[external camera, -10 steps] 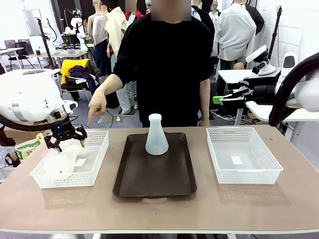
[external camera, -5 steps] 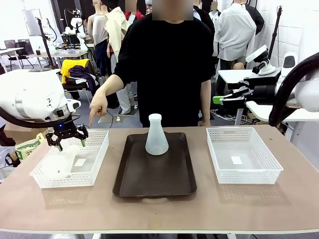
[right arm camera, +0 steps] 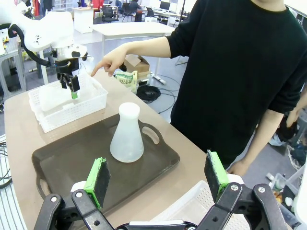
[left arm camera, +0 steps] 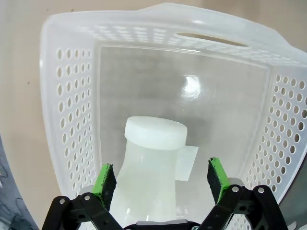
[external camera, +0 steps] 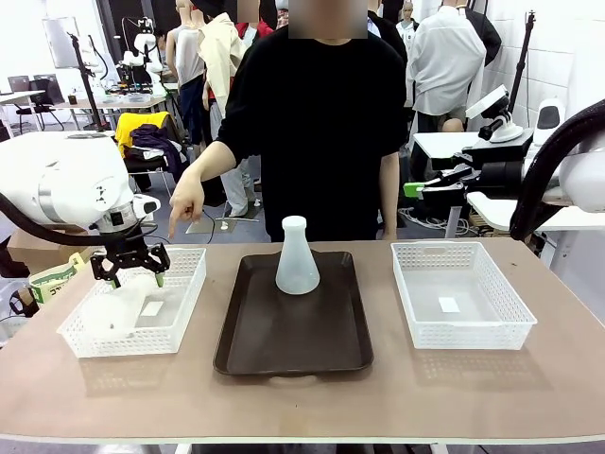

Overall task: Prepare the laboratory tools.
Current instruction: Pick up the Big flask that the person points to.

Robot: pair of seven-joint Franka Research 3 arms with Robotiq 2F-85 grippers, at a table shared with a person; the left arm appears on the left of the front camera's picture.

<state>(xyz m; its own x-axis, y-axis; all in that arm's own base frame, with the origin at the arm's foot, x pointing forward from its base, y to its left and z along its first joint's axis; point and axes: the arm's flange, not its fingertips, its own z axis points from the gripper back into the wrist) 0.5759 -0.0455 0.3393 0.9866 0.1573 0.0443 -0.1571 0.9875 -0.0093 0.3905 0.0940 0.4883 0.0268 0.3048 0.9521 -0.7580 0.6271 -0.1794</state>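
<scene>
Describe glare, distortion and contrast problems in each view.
Left wrist view: glare spots inside the basket, its rim bowed by the lens. Front view: the basket's flask nearly vanishes, white on white. Right wrist view: the tray flask stands crisp against the dark tray.

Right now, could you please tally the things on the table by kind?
Flasks: 2, a flask on the tray and a flask in the left basket
Baskets: 2, the left basket and the right basket
Tray: 1
Total: 5
</scene>
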